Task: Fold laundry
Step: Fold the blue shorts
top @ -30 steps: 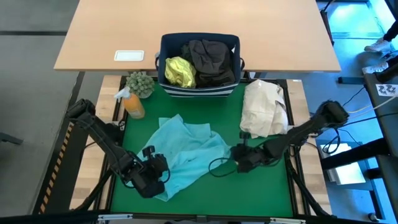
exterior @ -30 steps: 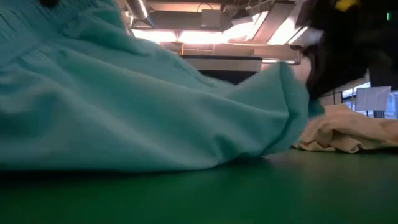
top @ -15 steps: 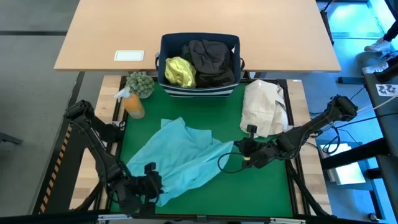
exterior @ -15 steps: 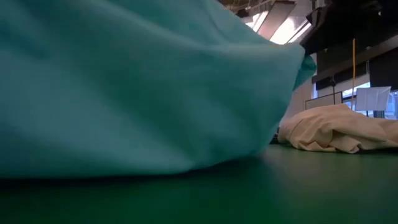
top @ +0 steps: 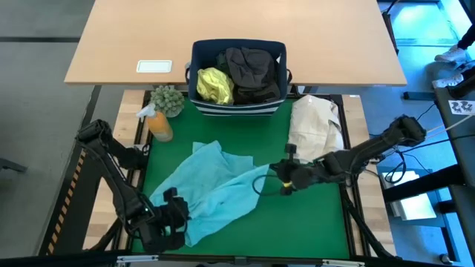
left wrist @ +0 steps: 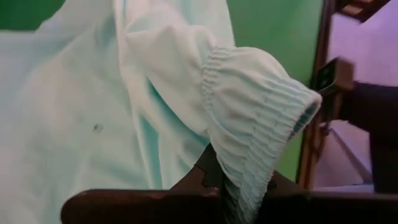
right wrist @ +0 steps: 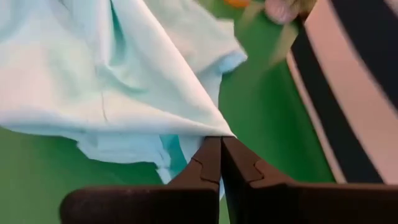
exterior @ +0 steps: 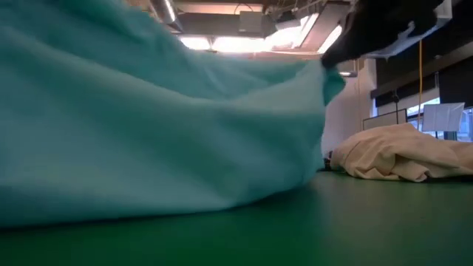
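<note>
A turquoise garment lies slantwise on the green mat, stretched between my two grippers. My left gripper is at its near left end, shut on a ribbed cuff. My right gripper is at its right end, shut on a cloth corner and raised above the mat. In the low view the turquoise garment fills the left, sloping up to my right gripper. A yellow-green shirt and dark garments lie in the navy bin. My left gripper pinches the garment just behind its gathered, ribbed cuff between its two fingers. The cuff's open end stands up past the fingertips. The cloth runs away from it across the mat. My right gripper pinches a pointed corner of the garment between its shut fingertips; one layer or several, I cannot tell. The fingers slant down from the table's right. The corner is lifted off the mat, and the cloth slopes down from it to the mat.
A cream cloth bundle lies at the mat's far right, close behind my right arm. An orange spray bottle and a small plant stand at the far left corner. Bare green mat lies near the front right.
My left gripper has drawn the cuff toward the table's near left corner. My right gripper has risen with its corner. The garment, crumpled and wide before, is now pulled out between the two grippers but still about as wide.
</note>
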Motion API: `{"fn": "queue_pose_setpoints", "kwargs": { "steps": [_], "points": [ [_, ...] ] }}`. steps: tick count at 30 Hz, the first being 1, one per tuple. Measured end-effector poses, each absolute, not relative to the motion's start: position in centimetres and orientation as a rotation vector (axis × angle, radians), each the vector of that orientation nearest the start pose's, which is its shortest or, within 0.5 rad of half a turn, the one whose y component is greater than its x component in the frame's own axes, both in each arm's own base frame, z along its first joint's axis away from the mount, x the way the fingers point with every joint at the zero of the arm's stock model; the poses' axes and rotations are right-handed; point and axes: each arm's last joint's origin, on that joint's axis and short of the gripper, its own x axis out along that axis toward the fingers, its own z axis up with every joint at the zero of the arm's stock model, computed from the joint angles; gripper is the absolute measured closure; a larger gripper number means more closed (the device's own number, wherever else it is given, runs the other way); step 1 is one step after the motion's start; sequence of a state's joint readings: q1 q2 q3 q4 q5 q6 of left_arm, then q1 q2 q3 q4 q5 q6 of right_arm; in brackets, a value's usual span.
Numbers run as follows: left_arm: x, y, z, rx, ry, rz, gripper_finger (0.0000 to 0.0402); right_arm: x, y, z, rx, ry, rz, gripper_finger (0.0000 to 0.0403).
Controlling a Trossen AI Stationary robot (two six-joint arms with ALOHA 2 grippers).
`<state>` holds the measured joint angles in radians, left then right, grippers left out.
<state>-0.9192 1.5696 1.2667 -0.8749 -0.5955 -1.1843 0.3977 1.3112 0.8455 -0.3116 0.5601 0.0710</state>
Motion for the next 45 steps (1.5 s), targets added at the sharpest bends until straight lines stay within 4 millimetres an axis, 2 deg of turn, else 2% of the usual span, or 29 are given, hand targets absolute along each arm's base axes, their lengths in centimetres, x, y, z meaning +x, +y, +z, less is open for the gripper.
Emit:
{"fn": "queue_pose_setpoints", "kwargs": {
  "steps": [6,11,14,16,19,25,28,32,35,39,45],
  "points": [
    [19.5,-22.9,25.1,-0.319,0.903,0.280,0.0398,27.7,6.7,21.1,-0.261,0.768,-0.139,0.0403],
    [19.3,-22.8,24.6,-0.333,0.930,0.292,0.0399,28.7,5.5,19.9,-0.205,0.810,-0.097,0.0388],
    [19.3,-22.8,24.6,-0.334,0.933,0.291,0.0399,28.5,5.8,20.5,-0.129,0.811,-0.007,0.0369],
    [19.3,-22.8,24.6,-0.333,0.934,0.291,0.0399,28.3,6.5,21.6,-0.077,0.789,0.050,0.0355],
    [19.3,-22.7,24.5,-0.331,0.936,0.292,0.0399,27.4,7.5,22.8,-0.085,0.794,0.076,0.0337],
    [19.3,-22.7,24.5,-0.329,0.936,0.293,0.0399,25.3,8.7,22.7,-0.060,0.912,0.039,0.0301],
    [19.3,-22.7,24.5,-0.329,0.936,0.293,0.0399,24.7,9.5,21.5,-0.001,0.938,0.013,0.0287],
    [19.3,-22.7,24.5,-0.329,0.935,0.293,0.0399,24.5,10.7,19.0,0.078,0.868,0.071,0.0272],
    [19.3,-22.7,24.5,-0.326,0.932,0.295,0.0399,24.6,10.8,17.2,0.131,0.795,0.086,0.0261],
    [19.4,-22.6,24.5,-0.328,0.933,0.297,0.0399,25.2,11.0,15.5,0.180,0.715,0.090,0.0248],
    [19.4,-22.6,24.5,-0.329,0.936,0.296,0.0399,26.6,11.6,13.1,0.164,0.739,0.071,0.0218]
  ]
}}
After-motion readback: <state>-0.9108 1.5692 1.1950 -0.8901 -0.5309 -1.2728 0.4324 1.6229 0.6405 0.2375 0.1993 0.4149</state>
